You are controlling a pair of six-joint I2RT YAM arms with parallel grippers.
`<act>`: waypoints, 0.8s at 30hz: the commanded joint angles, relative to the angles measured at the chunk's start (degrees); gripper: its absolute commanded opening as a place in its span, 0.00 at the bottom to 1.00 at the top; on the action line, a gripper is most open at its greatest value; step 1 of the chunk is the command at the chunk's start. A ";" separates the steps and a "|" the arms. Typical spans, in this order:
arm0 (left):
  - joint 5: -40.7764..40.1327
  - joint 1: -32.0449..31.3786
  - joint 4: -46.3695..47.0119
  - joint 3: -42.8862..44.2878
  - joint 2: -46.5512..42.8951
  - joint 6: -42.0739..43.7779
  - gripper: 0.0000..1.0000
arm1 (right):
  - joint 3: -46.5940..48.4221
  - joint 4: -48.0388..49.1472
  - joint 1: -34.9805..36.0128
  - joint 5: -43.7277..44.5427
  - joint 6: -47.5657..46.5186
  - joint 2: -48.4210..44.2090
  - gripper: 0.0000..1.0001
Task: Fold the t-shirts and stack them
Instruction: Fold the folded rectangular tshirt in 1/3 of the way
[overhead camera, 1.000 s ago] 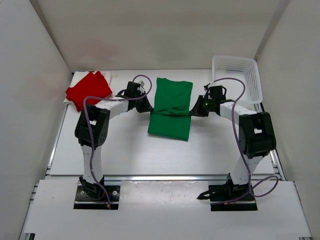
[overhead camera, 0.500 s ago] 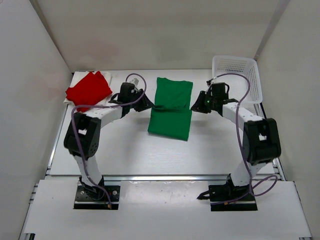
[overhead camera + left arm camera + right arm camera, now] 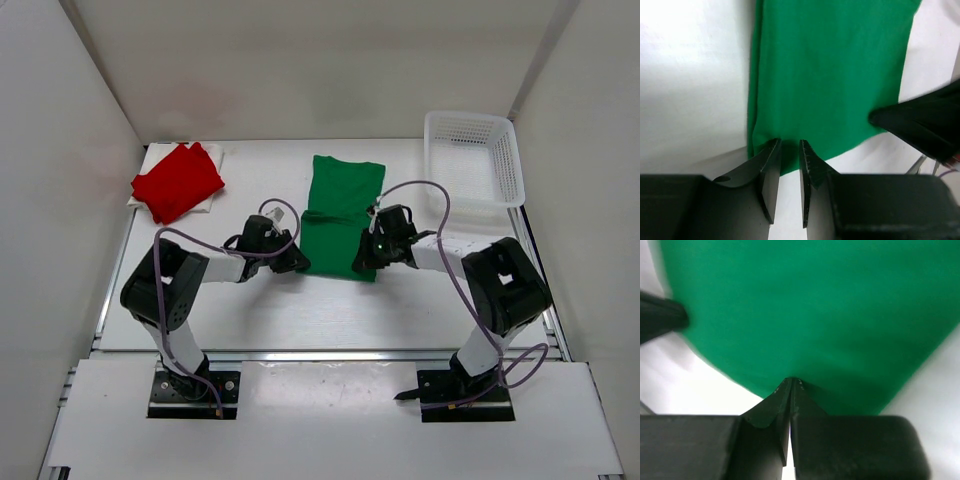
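The green t-shirt [image 3: 340,215] is lying flat in the middle of the table [image 3: 250,310] as a long narrow strip, running from the arm side toward the far wall. A crease is showing across its middle, and the far half is sitting slightly right of the near half.

The left gripper [image 3: 297,262] is resting low at the green t-shirt's near-left corner. In the left wrist view its fingers [image 3: 769,170] are standing a narrow gap apart, with the tips right at the hem. Green cloth is showing in the top of the gap and bare table below it. Whether any cloth is caught between them cannot be told.

The right gripper [image 3: 362,260] is sitting at the green t-shirt's near-right corner, facing the left gripper across the hem. In the right wrist view its fingers are pressing fully together with no gap, and the tips are lying on the cloth just inside the near edge. Whether a pinch of fabric is being held cannot be told.

The red t-shirt [image 3: 177,180] is lying folded, well off to the far left of the green t-shirt and turned at an angle. It is lying on the cream-white t-shirt [image 3: 214,154], of which only the edges are peeking out.

The white mesh basket [image 3: 505,170] is standing well off to the far right of the green t-shirt, apart from it.
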 commanded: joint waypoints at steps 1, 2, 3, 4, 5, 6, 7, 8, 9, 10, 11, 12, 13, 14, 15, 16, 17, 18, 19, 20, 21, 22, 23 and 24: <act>0.46 -1.64 -0.65 -5.62 -2.81 2.03 0.33 | -4.13 3.29 -1.48 1.70 0.46 -2.14 0.00; 0.90 -1.56 0.58 -8.25 -3.78 1.33 0.32 | -5.62 3.12 -1.13 1.80 0.45 -1.87 0.00; 1.43 -2.17 0.33 -10.19 -5.36 1.15 0.32 | -7.11 3.03 -0.86 1.54 -0.33 -2.22 0.00; 1.52 -2.00 0.24 -11.08 -6.33 1.06 0.33 | -7.39 3.20 -0.69 0.75 -0.16 -2.66 0.00; 1.26 -2.26 -0.02 -12.22 -8.25 0.88 0.33 | -8.43 3.20 -0.77 0.92 -0.07 -2.84 0.00; 1.17 -2.17 -0.55 -12.84 -10.71 0.88 0.33 | -9.75 3.29 -0.51 1.01 -0.51 -4.40 0.00; 1.08 -2.08 -1.60 -12.84 -12.73 1.06 0.33 | -10.55 1.99 -0.07 1.01 -0.69 -6.25 0.00; 1.08 -1.82 -2.91 -12.23 -13.71 0.97 0.34 | -10.82 1.36 -0.85 0.57 -0.60 -7.14 0.00; 1.34 -1.91 -4.06 -11.18 -15.46 0.97 0.34 | -10.99 0.92 -1.21 0.13 -1.21 -9.32 0.00; 0.91 -1.47 -4.50 -9.87 -17.04 0.80 0.34 | -11.43 0.05 -1.39 -0.31 -1.48 -11.60 0.00; 0.56 -1.99 -4.94 -8.98 -17.58 0.88 0.35 | -12.30 0.39 -1.47 -0.57 -1.48 -12.67 0.00; -0.49 -2.00 -4.77 -7.32 -18.02 0.62 0.37 | -12.83 0.83 -2.43 -1.27 -1.04 -15.12 0.00; -0.93 -1.91 -4.77 -5.30 -17.16 0.62 0.37 | -13.88 1.70 -3.66 -3.02 -0.78 -17.06 0.00; -0.33 -1.73 -4.60 -3.11 -15.32 0.36 0.38 | -14.42 2.32 -4.28 -4.08 -0.51 -18.21 0.00; 0.20 -1.56 -3.90 -2.39 -13.91 -0.34 0.37 | -14.77 2.50 -4.98 -4.26 -0.51 -18.48 0.00; 1.16 -1.38 -2.59 0.40 -10.68 -0.78 0.37 | -14.69 2.06 -4.73 -3.83 -0.86 -18.48 0.00; 1.08 -1.03 -2.75 1.47 -9.25 -1.22 0.36 | -14.42 1.71 -4.81 -4.00 -0.78 -18.40 0.00; 1.87 -0.42 -2.75 3.66 -5.41 -1.58 0.35 | -14.25 1.27 -4.81 -4.26 -1.04 -17.87 0.00; 2.66 0.20 -1.97 6.20 -2.33 -2.01 0.35 | -14.68 1.10 -4.64 -4.87 -0.87 -17.87 0.00; 2.40 1.16 -1.44 6.84 -0.56 -2.28 0.33 | -14.51 1.70 -4.12 -5.23 -0.52 -17.87 0.00; 2.14 1.60 -1.95 9.19 1.55 -2.28 0.33 | -15.21 1.62 -3.68 -5.06 -0.34 -18.48 0.00; 1.62 2.74 -1.70 10.70 4.10 -2.19 0.33 | -16.17 2.49 -3.76 -4.88 0.27 -19.00 0.00; 1.61 3.79 -1.00 11.67 5.16 -2.72 0.33 | -16.44 2.76 -3.41 -4.45 -0.07 -19.79 0.00; 1.78 5.02 -0.91 12.98 7.26 -3.50 0.32 | -17.05 2.15 -3.50 -4.53 0.10 -19.89 0.00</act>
